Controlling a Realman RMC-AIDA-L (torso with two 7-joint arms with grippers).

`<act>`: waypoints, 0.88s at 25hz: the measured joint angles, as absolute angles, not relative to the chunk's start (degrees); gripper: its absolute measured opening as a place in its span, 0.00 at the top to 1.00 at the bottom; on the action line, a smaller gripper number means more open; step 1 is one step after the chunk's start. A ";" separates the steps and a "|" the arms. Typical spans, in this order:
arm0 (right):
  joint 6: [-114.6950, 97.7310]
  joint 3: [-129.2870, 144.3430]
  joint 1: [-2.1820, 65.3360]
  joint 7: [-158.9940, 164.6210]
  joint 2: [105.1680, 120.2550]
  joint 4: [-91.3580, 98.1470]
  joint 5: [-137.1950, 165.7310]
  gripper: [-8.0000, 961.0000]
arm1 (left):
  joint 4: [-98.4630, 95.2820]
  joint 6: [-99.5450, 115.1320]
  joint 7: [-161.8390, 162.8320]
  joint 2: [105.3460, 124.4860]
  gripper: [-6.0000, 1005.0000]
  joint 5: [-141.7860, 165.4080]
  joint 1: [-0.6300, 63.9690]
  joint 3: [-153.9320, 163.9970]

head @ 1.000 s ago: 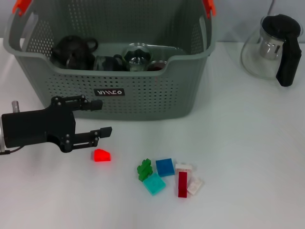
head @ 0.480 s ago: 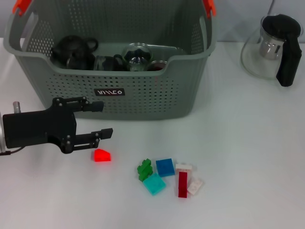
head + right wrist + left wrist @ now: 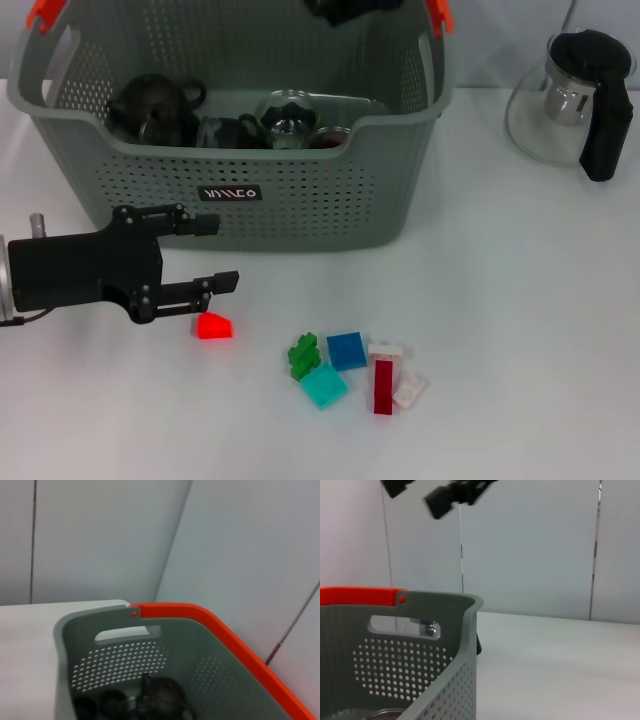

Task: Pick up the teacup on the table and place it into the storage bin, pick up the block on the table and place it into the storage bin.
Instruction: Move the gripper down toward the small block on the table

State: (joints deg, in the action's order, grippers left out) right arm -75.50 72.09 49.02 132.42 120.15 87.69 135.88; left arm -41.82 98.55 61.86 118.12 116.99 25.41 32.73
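Nearest the robot on the white table (image 3: 520, 300), a loose cluster of small blocks lies together: a dark red bar (image 3: 384, 386) with a white piece (image 3: 409, 390) touching its right side and another white piece (image 3: 386, 351) at its far end, a teal square (image 3: 324, 385), a green piece (image 3: 303, 354) and a blue square (image 3: 346, 350) just beside one another. Apart from them to the left sits a lone red block (image 3: 213, 326), resting on the table just in front of the left gripper (image 3: 210, 252).

That gripper reaches in from the left edge of the head view, its black body horizontal and its two fingers spread wide, one up by the bin's front wall and the other just above the red block; nothing lies between them.

Behind it stands the storage bin (image 3: 300, 205), grey-green and perforated, with orange handle clips (image 3: 47, 12) and a small black label (image 3: 229, 193) on its front. Inside are a dark teapot (image 3: 155, 105), a dark teacup (image 3: 222, 131) and a clear glass piece (image 3: 288, 117). Over the bin's far rim a dark part of the right gripper (image 3: 350, 9) shows at the frame's top edge; in the left wrist view it hangs blurred above the bin, its fingers spread apart.

Well to the right, clear of the bin, stands a glass teapot (image 3: 565, 100) with a black handle.
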 joint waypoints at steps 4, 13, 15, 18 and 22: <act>-80.61 73.18 45.60 131.41 120.21 92.45 131.44 0.10 | -41.77 98.61 61.88 118.13 0.33 116.99 25.29 32.56; -96.14 73.82 37.81 131.83 120.02 97.32 125.54 0.04 | -41.78 98.62 61.88 118.21 0.33 116.98 24.96 32.49; -99.97 73.72 37.55 133.61 120.01 97.33 125.70 0.05 | -41.81 98.61 61.88 118.21 0.33 116.98 24.96 32.60; -105.26 74.09 37.53 136.91 120.04 97.25 127.52 0.05 | -41.75 98.61 61.86 118.21 0.33 116.98 25.00 32.70; -108.99 75.90 37.68 141.01 120.17 96.84 131.71 0.05 | -41.54 98.61 61.58 118.31 0.33 116.98 25.09 32.75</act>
State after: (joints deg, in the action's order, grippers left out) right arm -108.99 75.90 37.68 141.01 120.17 96.84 131.71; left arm -41.54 98.61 61.58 118.31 116.98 25.09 32.75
